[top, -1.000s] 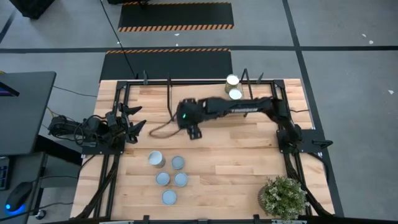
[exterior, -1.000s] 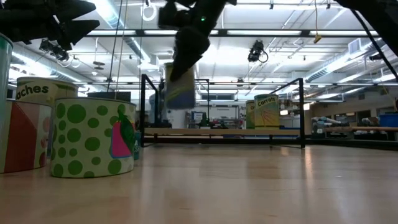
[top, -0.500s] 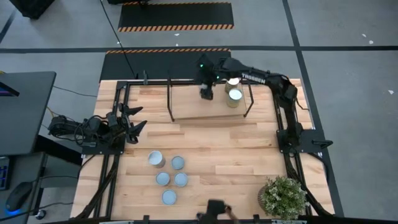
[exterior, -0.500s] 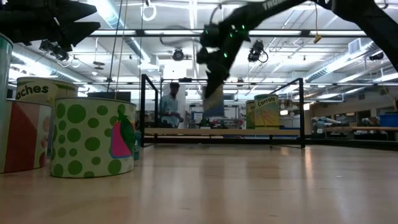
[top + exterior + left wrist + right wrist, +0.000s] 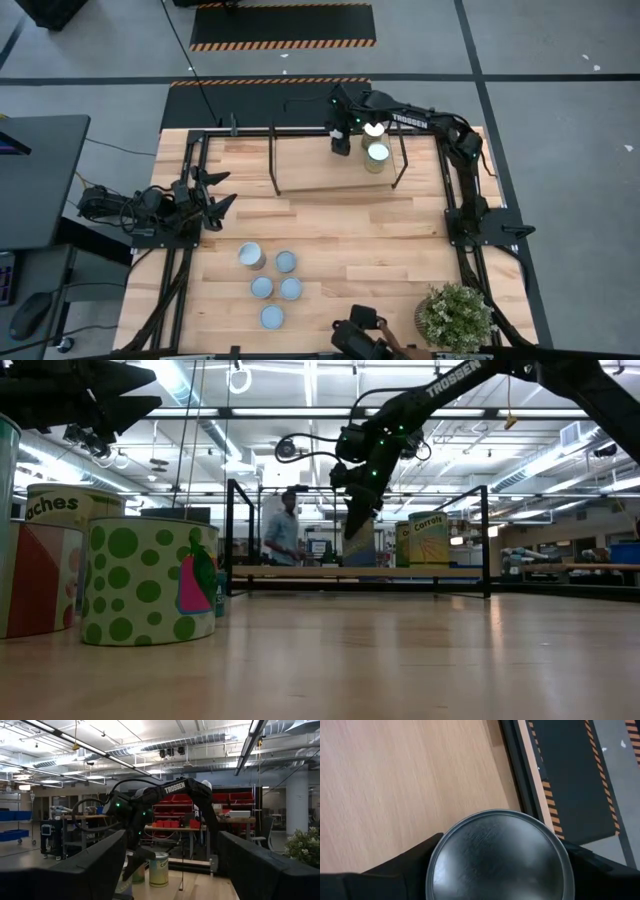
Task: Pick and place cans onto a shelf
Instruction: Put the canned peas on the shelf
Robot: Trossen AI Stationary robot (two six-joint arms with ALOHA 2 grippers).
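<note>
The right gripper has its jaws clamped on a can over the shelf, at 9 o'clock of two shelved cans. Five cans sit on the surface. The left gripper waits at its left edge, jaws wide.

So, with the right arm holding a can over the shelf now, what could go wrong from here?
The right tool holds a can close beside two cans already on the shelf, so it may bump them when lowering. It also sits near the shelf's back edge, so the can could land half off or tip.
</note>
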